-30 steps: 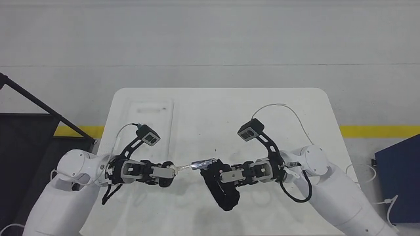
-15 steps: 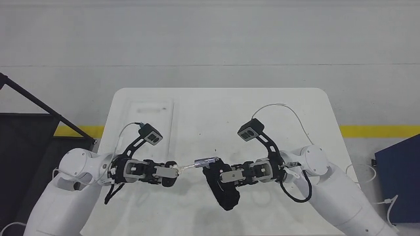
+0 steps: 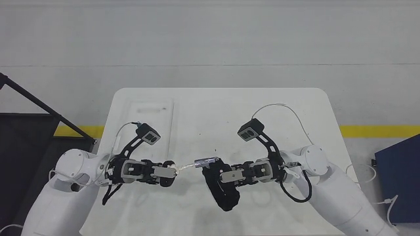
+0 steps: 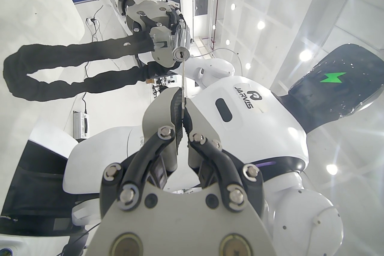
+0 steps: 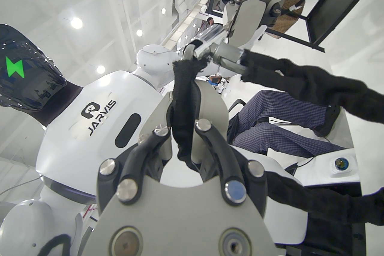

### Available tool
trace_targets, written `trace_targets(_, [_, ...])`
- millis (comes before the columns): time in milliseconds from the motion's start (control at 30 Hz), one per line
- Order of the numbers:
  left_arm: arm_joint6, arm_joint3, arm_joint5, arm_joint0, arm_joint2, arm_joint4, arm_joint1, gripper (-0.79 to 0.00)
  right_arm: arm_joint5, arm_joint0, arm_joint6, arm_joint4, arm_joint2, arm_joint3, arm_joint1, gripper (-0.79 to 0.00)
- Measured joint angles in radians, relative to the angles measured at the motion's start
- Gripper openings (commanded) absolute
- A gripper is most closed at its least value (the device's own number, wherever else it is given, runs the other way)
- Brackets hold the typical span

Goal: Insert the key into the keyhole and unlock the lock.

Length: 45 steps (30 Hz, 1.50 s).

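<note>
A silver lock (image 3: 210,162) with a black fabric-covered cable loop (image 3: 223,193) hangs high above the table's front middle. My right gripper (image 3: 226,174) is shut on the cable sleeve (image 5: 183,107) right beside the metal lock body (image 5: 223,54). My left gripper (image 3: 169,170) is shut on a thin silver key (image 3: 187,166) that points at the lock. In the left wrist view the key blade (image 4: 182,83) runs from my left gripper (image 4: 181,99) to the round keyhole (image 4: 181,53), and its tip touches the hole. How deep the tip sits cannot be seen.
A flat white sheet (image 3: 152,115) lies at the back left of the white table (image 3: 275,105). A thin white cable (image 3: 289,113) arcs over the right arm. A black frame (image 3: 39,108) stands off the table's left side.
The left gripper with the key has shifted only very slightly. The lock and the right arm have stayed in place.
</note>
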<state>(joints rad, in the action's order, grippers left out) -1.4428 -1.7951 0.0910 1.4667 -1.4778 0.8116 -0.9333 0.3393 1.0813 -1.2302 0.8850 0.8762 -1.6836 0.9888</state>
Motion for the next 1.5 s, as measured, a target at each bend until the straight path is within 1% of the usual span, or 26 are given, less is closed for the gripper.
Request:
trace_targets(533, [0.001, 0.023, -0.005, -0.026, 0.022, 0.0, -0.002, -0.785, 0.0, 0.0, 0.0, 0.0, 0.0, 0.0, 0.0, -0.785])
trace_targets(1000, [-0.002, 0.021, -0.011, -0.042, 0.037, -0.006, -0.003, -0.785, 0.0, 0.0, 0.0, 0.0, 0.0, 0.0, 0.0, -0.785])
trace_targets(1500, [-0.004, 0.036, -0.02, -0.079, 0.06, -0.013, -0.005, -0.785, 0.0, 0.0, 0.0, 0.0, 0.0, 0.0, 0.0, -0.785])
